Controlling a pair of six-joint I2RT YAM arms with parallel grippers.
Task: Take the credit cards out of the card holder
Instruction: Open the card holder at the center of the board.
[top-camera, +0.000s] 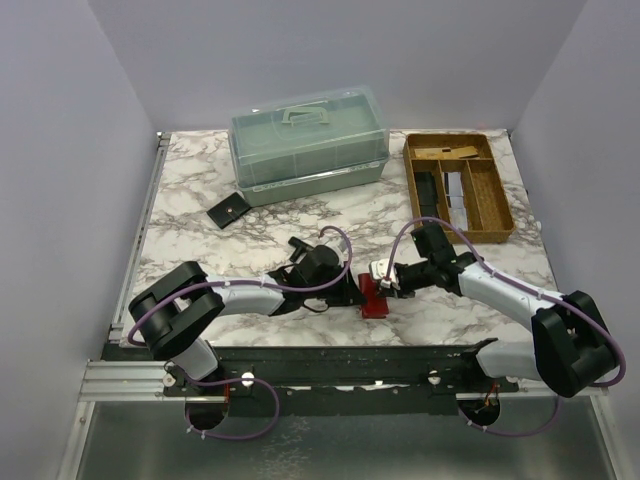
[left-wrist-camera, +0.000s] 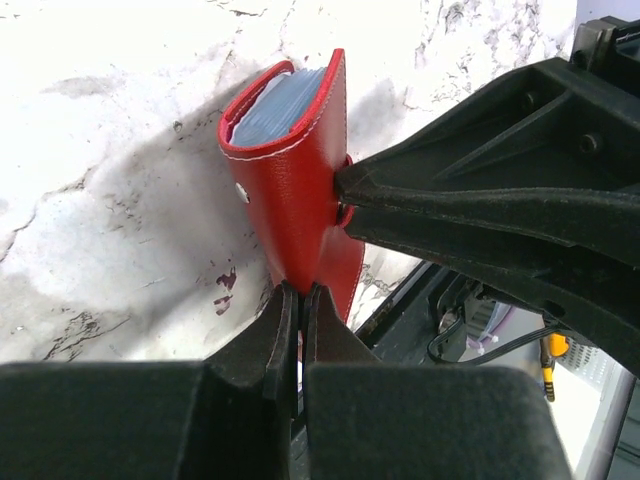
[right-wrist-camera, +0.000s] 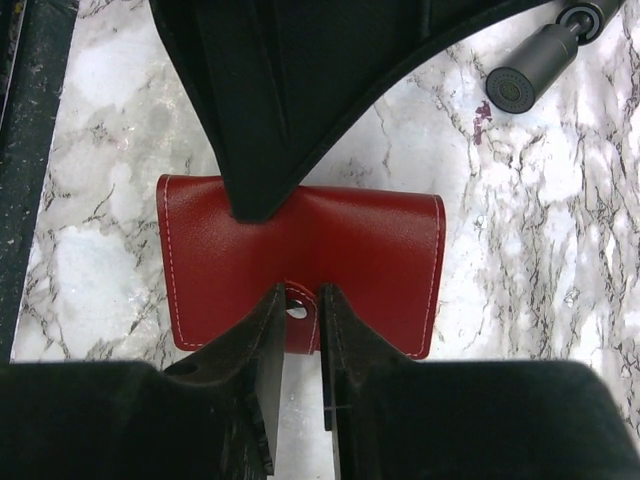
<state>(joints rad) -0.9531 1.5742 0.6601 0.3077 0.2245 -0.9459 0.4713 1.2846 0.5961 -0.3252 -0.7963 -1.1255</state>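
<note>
So the left hand (left-wrist-camera: 296, 300) is pressed together on the lower edge of the red card holder (left-wrist-camera: 290, 190), keeping it up on edge over the surface (left-wrist-camera: 100, 220). The credit cards (left-wrist-camera: 280, 105) are tucked inside it, with pale blue edges peeking out of the end farthest from those fingers.

The right hand (right-wrist-camera: 300, 297) has its fingertips nearly together against the holder's face, and the snap (right-wrist-camera: 297, 312) shows in the slit between them. Honestly can't tell if it's got any real bite on the flap.

My worry is that it's a tiny purchase on slick material. If the right hand tugs and slips off, the flap won't pop. If it tugs hard, the holder could twist or slide out of the left hand's thin edge pinch and flop down, maybe spilling cards.
</note>
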